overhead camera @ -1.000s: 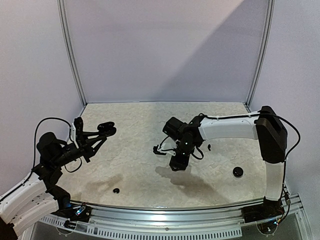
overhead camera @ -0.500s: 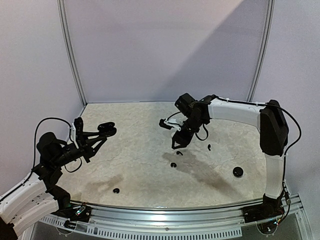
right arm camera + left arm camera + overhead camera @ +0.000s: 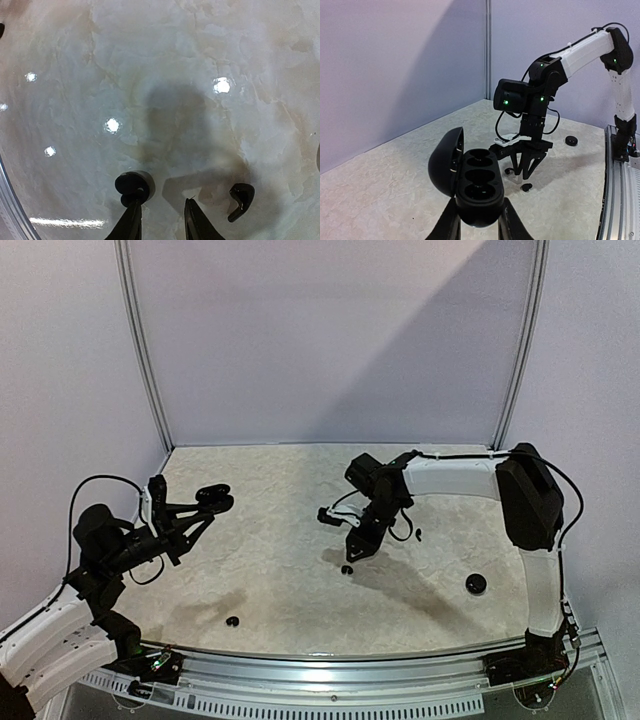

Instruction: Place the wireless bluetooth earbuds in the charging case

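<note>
Glossy black earbud [image 3: 134,185] against left fingertip of parted, empty right gripper [image 3: 160,217], hooked earbud [image 3: 240,197] outside right finger, stem wristward, left gripper [image 3: 479,227] clamping open charging case [image 3: 477,187]

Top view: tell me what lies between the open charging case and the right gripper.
Nothing. In the top view, only bare tabletop stretches between the charging case and the right gripper.

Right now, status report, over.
Left gripper shut on charging case, lid open. Right gripper open over table, black earbud at one fingertip, second earbud beside. Nothing in the way.
</note>
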You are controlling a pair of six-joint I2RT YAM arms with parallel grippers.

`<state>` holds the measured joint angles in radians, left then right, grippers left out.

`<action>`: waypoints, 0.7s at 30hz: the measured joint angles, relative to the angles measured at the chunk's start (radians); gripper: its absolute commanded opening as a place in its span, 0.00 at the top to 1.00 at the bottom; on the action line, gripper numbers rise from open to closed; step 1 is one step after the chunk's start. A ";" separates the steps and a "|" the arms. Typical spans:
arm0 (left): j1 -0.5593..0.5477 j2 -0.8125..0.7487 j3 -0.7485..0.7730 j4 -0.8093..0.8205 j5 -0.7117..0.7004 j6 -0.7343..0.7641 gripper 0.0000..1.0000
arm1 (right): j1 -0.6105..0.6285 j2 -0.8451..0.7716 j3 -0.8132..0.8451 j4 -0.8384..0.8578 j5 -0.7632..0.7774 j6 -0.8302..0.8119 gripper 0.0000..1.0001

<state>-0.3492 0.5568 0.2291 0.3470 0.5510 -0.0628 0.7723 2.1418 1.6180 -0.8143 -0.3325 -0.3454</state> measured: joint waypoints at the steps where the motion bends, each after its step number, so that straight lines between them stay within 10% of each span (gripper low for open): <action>1: 0.000 0.000 0.000 0.000 0.000 0.001 1.00 | 0.000 0.006 -0.002 0.003 -0.002 0.000 0.69; 21: 0.000 0.000 0.000 0.000 0.004 0.011 1.00 | 0.014 0.035 -0.020 0.028 -0.068 0.004 0.69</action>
<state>-0.3492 0.5568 0.2287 0.3466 0.5552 -0.0521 0.7864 2.1773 1.5978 -0.7860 -0.4007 -0.3416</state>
